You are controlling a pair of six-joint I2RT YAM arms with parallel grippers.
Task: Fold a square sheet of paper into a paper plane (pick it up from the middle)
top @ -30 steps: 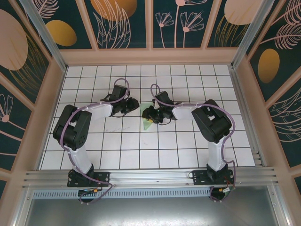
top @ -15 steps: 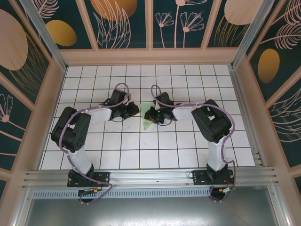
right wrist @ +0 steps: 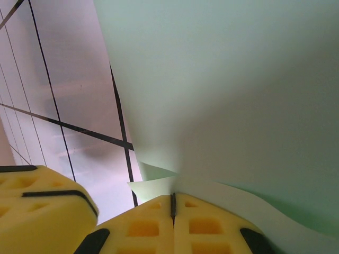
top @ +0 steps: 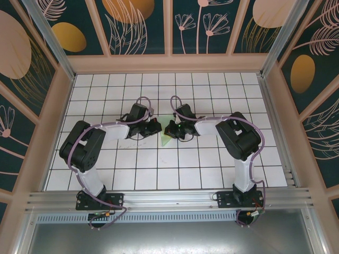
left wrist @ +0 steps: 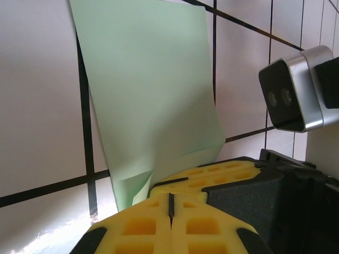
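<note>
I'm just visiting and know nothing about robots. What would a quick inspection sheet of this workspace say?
Surface: white gridded table.
Job's things: square sheet of paper, pale green, buckled where pinched.
Clutter: nothing seen.
Grippers: right gripper shut on the sheet, left gripper shut beside it.
Cables: purple cables looped along both arms.
Surroundings: floral wall panels; metal rail at near edge.

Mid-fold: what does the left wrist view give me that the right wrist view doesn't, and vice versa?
Left wrist: the green sheet with both side edges against the tiled table, plus a silver camera housing at right. Right wrist: a paper curl at the jaws and another yellow pad lower left. Both: left gripper and right gripper, yellow jaws shut, only the right gripper's on the sheet's bottom edge.
</note>
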